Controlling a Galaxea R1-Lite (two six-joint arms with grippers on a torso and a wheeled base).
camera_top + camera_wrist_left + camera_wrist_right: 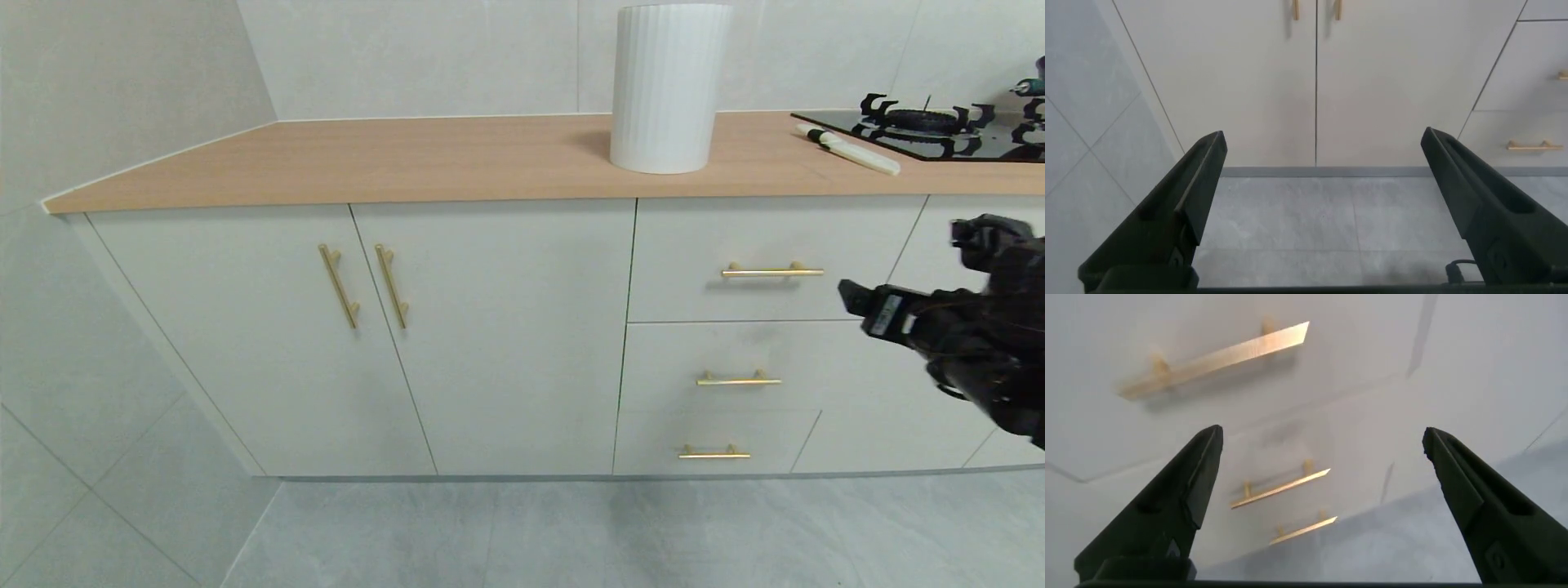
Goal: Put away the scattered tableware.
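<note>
Utensil (849, 149): white with a dark band near its far end, lying flat on the wood surface (408, 159) at 2 o'clock in the head view. It sits against the near-left edge of the hob (922, 122), tilted diagonally.

White ribbed canister (665, 90) stands upright on the same surface at 1 o'clock, well apart from the utensil, at the utensil's 9 o'clock.

Right claw (1321, 437): fingers spread wide. In the head view it hangs at 3 o'clock, in front of the drawer stack and below the surface edge, near the right end of the top drawer handle (771, 271) but not touching it. Its wrist view faces the drawer fronts, with the lower two gold handles between the fingers and the top one above.

Left claw (1323, 137): fingers spread wide, pointed about level, toward the lower part of the double cabinet doors (506, 343).

Doors sit at 9 o'clock of the drawers, shut, with their two gold handles side by side at the centre seam. All three drawers are shut, with the middle handle (739, 380) and bottom handle (714, 454) stacked under the top one.
</note>
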